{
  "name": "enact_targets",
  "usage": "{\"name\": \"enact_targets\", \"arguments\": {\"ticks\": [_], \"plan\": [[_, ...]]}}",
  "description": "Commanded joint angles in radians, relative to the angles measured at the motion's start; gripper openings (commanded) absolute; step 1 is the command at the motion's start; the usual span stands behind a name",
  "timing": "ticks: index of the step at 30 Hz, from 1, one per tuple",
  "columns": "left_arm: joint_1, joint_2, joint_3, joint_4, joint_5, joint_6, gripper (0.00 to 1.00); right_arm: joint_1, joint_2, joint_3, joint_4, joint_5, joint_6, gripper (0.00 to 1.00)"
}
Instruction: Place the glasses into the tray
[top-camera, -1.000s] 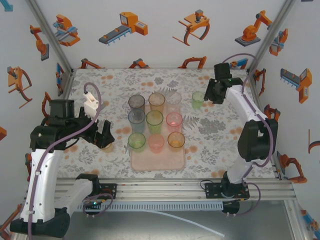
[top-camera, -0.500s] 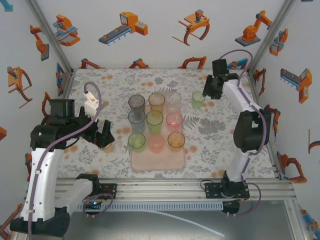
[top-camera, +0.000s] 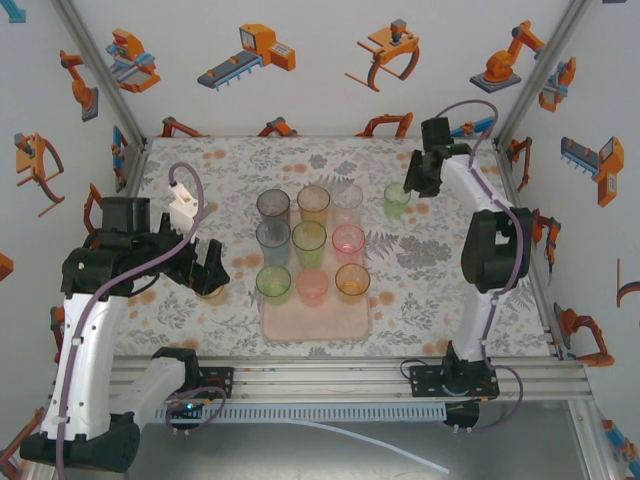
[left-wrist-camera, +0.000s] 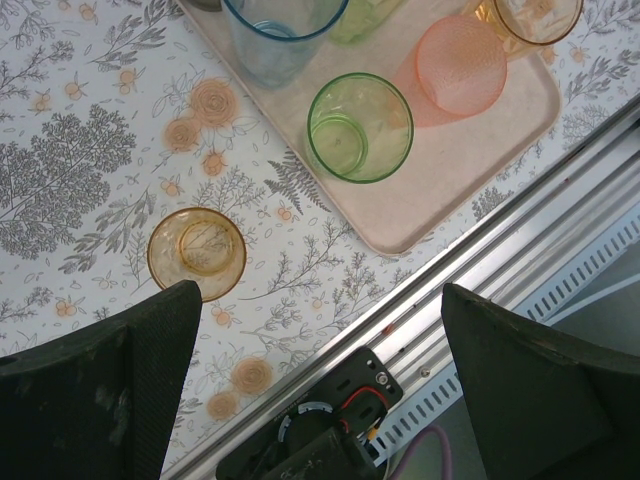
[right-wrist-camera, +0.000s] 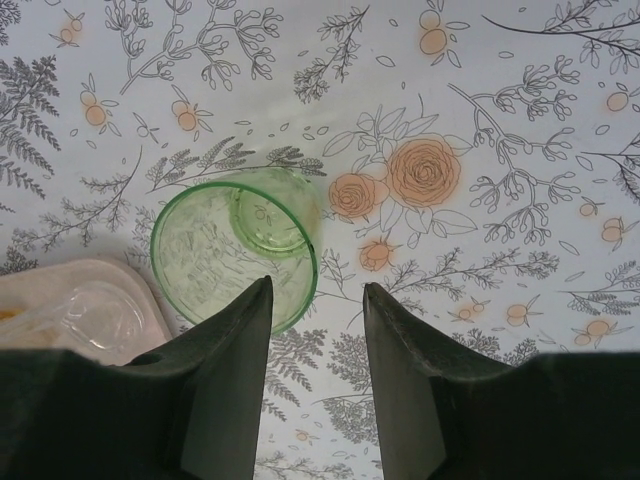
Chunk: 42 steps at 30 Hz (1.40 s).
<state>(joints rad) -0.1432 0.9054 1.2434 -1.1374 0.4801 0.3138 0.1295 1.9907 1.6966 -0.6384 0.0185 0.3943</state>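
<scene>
- Top view: amber glass (left-wrist-camera: 197, 253) mostly hidden under left gripper (top-camera: 207, 272), jaws spread wide.
- Green glass (right-wrist-camera: 215, 250): translucent, upright, on table (top-camera: 200, 170) just off tray's (top-camera: 315, 322) far right corner.
- Right gripper (right-wrist-camera: 318, 290): jaws part-spread, one finger over glass mouth, other outside rim. Contact unclear.
</scene>
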Motion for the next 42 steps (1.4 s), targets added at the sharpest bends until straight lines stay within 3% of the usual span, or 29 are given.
{"name": "enact_targets", "arguments": {"ticks": [1, 33, 42], "plan": [[0.005, 0.003, 0.018, -0.015, 0.023, 0.001, 0.97, -0.009, 0.030, 0.043, -0.003, -0.008, -0.014, 0.40], [0.009, 0.021, 0.026, -0.009, 0.029, 0.002, 0.97, -0.009, 0.145, 0.116, -0.060, 0.016, -0.054, 0.22], [0.008, 0.019, 0.028, -0.010, 0.028, 0.001, 0.97, -0.010, 0.124, 0.117, -0.063, 0.021, -0.060, 0.12]]}}
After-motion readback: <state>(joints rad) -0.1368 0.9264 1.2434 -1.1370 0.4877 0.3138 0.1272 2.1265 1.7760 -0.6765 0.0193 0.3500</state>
